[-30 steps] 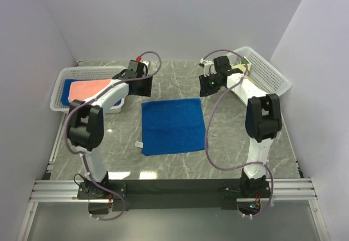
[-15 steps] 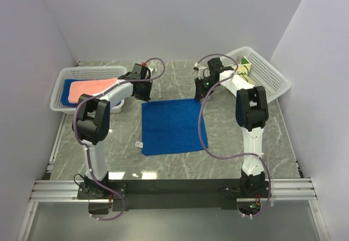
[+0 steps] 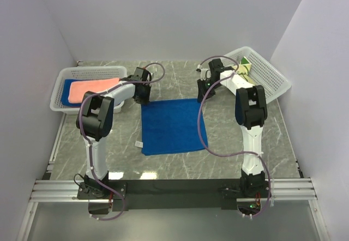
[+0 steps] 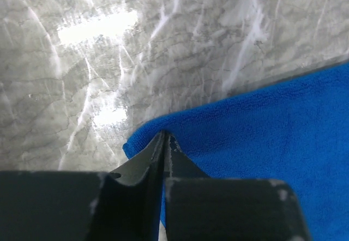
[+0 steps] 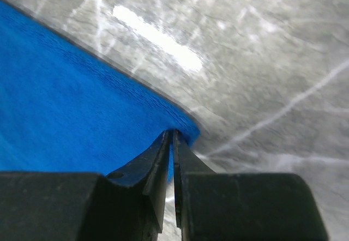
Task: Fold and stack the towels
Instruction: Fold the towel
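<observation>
Blue towel: the blue towel lies spread flat in the middle of the marble bench, between the two arms.
Left pincer: the left pincer is down at the towel's far left corner. In the left wrist view its jaws are pressed together, with that corner nipped at the tips.
Right pincer: the right pincer is at the far right corner, jaws narrowed to a slit with blue cloth caught in it.
Left basket: the white lattice left basket holds a salmon-pink towel lying over a second blue towel.
Right basket: the right basket sits at an angle at the far right. A yellow-and-green towel shows at its left end.
</observation>
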Robot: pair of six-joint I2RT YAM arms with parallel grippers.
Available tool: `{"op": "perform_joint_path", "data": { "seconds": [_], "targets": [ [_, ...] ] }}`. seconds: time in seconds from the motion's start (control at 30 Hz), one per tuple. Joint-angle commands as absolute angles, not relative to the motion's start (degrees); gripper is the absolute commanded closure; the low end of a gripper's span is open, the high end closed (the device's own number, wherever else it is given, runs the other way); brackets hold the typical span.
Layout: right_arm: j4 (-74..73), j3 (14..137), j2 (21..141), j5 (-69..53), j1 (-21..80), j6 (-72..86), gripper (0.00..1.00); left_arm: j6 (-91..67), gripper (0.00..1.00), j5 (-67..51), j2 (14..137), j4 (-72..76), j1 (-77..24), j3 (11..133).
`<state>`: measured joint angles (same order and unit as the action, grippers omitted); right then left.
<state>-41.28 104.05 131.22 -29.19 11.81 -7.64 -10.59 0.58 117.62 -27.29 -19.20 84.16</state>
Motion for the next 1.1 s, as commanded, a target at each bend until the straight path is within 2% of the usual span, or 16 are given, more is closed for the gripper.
{"op": "perform_joint_path", "data": {
  "seconds": [0.0,0.03,0.17,0.27,0.3,0.37,0.4,0.47,0.73,1.07],
  "targets": [
    [-43.7,105.5,126.1,-25.6,10.9,-10.5,0.85,-10.8,0.86,2.8,116.8,-29.4,-18.4,85.2],
    [-43.7,105.4,125.2,-25.9,10.9,-11.2,0.85,-11.2,0.79,1.1,116.2,-29.3,-18.5,85.2],
    [-45.0,106.5,122.6,-26.8,11.0,-15.5,0.77,-12.4,0.61,-1.0,111.0,-28.4,-18.5,85.2],
    [-48.2,110.2,124.3,-27.2,10.9,-18.5,0.61,-12.4,0.47,-0.8,107.5,-28.4,-18.6,84.9],
    [-49.3,112.5,124.9,-27.5,10.9,-19.5,0.58,-12.3,0.33,-0.7,106.5,-28.4,-18.6,84.6],
    [-51.3,114.2,126.7,-27.7,11.0,-22.0,0.55,-12.2,0.21,-0.4,103.4,-28.0,-18.9,82.8],
    [-52.0,115.6,127.3,-27.3,11.0,-22.8,0.55,-12.2,0.10,-0.4,102.1,-27.7,-19.1,82.0],
    [-53.3,116.8,128.7,-27.0,11.4,-25.0,0.52,-11.7,0.02,-0.2,98.2,-26.1,-19.3,78.7],
    [-56.5,120.9,132.2,-25.9,13.3,-29.9,0.50,-10.5,0.01,5.3,86.4,-21.1,-19.6,68.7],
    [-55.2,121.9,135.7,-21.8,16.0,-29.2,0.53,-10.1,0.01,7.6,87.1,-21.4,-20.4,67.7]
  ]
}}
